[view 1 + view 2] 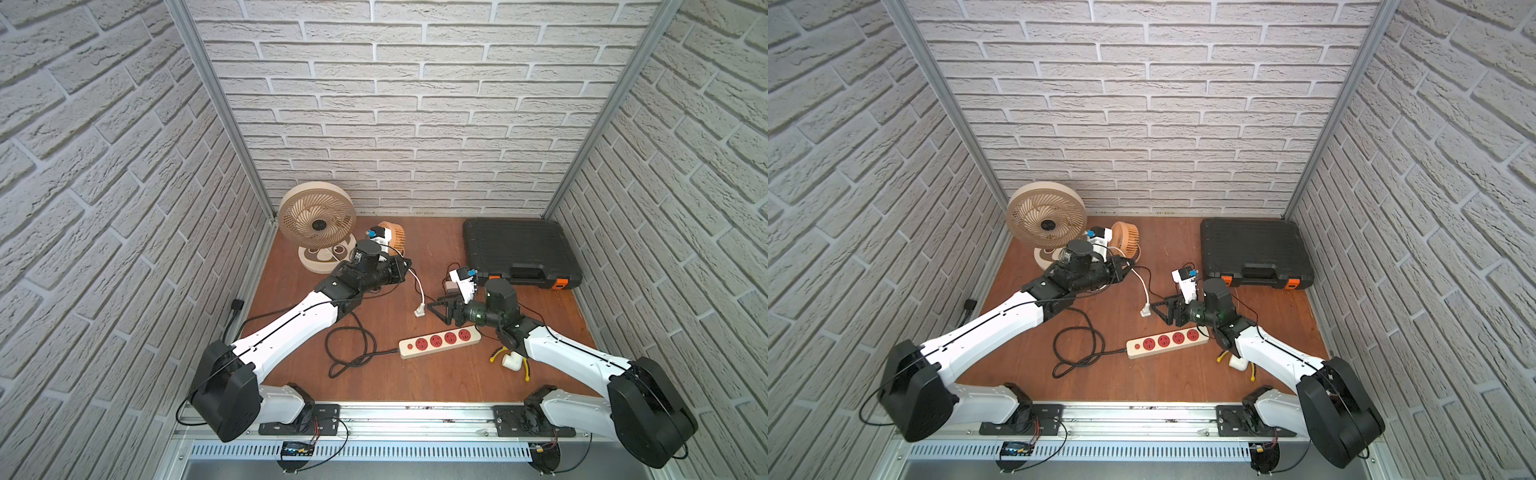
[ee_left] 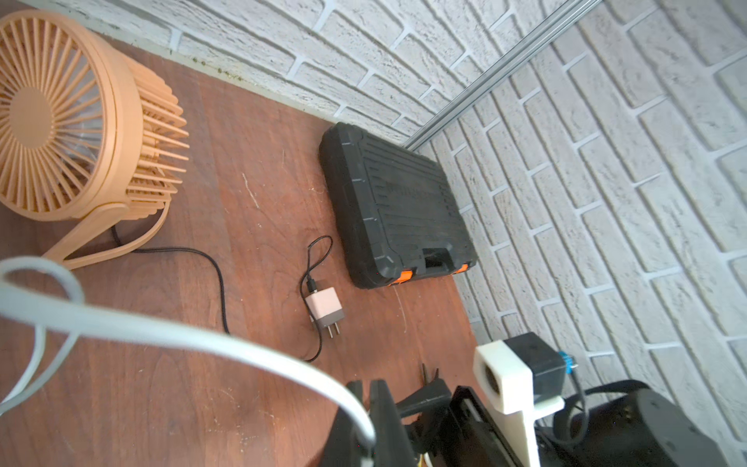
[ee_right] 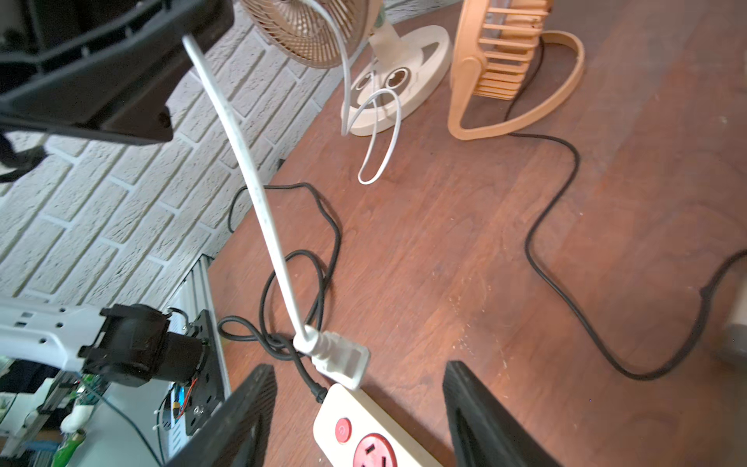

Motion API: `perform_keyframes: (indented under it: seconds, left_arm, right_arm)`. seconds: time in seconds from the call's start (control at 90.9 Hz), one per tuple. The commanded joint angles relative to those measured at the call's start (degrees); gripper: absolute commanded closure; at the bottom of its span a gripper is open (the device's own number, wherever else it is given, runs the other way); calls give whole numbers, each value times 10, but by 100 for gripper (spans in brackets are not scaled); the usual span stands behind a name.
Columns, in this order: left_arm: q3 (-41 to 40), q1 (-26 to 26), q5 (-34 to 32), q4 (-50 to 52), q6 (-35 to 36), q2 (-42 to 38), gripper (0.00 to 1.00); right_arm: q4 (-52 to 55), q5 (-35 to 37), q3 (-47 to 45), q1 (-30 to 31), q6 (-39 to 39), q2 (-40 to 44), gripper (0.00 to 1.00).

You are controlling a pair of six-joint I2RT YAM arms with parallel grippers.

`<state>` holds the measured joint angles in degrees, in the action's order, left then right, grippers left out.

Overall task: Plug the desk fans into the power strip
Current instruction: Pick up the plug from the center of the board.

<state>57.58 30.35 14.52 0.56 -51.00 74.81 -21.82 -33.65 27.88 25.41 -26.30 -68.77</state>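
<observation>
the power strip (image 1: 439,342) is a long cream plastic bar lying flat on the wooden table (image 1: 415,382). it has four round red sockets in a row, one small red button and one thick black cord (image 3: 309,382) that loops loosely. it sits just beside the right fingers (image 3: 481,416) and lower than them, and its button end shows between them in the right wrist view. those two flat black fingers are spread wide and grip nothing. one blocky white plug (image 3: 343,360) sits just beyond their tips, near the strip's button end; whether it touches the table i cannot tell. the plug ends a flat white cord (image 3: 283,275) that rises to the left fingers (image 1: 402,265), which are pressed together, pinching it. the left arm stretches long and high over the table, while the right arm is bent, its fingers pointing level. beyond the left fingers stand two fans: one round beige fan (image 1: 316,222) with a spiral grille on a disc base, and one smaller orange fan (image 1: 395,237) with ribbed slats. behind the right fingers lies one ridged black case (image 1: 519,249) with two orange latches.
</observation>
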Motion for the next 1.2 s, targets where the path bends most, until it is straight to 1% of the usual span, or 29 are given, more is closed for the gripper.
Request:
perform_keyframes:
  seconds: [0.0, 0.132, 0.242, 0.286, 0.539, 0.836, 0.935, 1.056, 1.188]
  left_arm:
    - [-3, -25, 90, -8, -12, -27, 100]
    - [3, -43, 158, -12, -19, -37, 100]
    - [10, -46, 187, 0, -16, -35, 100]
    - [10, -46, 193, 0, -16, -36, 100]
    - [-5, -43, 212, -10, -21, -37, 100]
    - [-25, -42, 215, -17, -20, -36, 100]
    - [-30, -42, 216, -19, -20, -35, 100]
    - [-32, -42, 217, -22, -21, -33, 100]
    - [-39, -40, 221, -21, -20, -32, 100]
  right_arm:
    - [-103, -55, -23, 8, -6, 27, 30]
    - [-163, -60, -47, 11, -5, 38, 35]
    - [-238, -49, -75, 19, -6, 38, 36]
    - [-249, -44, -77, 23, -2, 34, 36]
    - [-223, -71, -42, 60, 31, -14, 37]
    - [-184, -69, -13, 95, 73, -43, 41]
    - [-172, -66, -8, 104, 82, -48, 44]
    - [-156, -65, 1, 108, 89, -53, 51]
    - [-154, -62, 14, 108, 79, -53, 53]
